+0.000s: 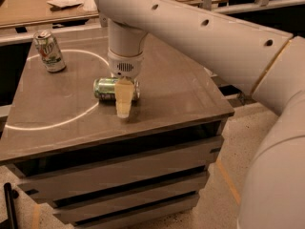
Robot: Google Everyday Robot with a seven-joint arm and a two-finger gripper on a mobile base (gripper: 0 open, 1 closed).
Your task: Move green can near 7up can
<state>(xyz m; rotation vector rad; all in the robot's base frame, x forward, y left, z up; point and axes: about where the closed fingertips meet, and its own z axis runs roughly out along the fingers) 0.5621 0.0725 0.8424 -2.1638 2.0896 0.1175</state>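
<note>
On the desk (181, 94), the green can (106, 89) is lying on its side near the middle. The end effector (122, 100) is pointing straight down over the can, crossing its near side; it is not gripping the can yet. The 7up can (49, 51) is standing upright near the far left corner, well apart.

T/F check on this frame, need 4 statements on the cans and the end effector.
1. The green can lies on its side on the table. True.
2. The 7up can is tipped over. False: it stands upright near the table's far left corner.
3. The end effector is down at the green can, not at the 7up can. True.
4. The two cans touch. False: they are apart, with bare tabletop between them.
</note>
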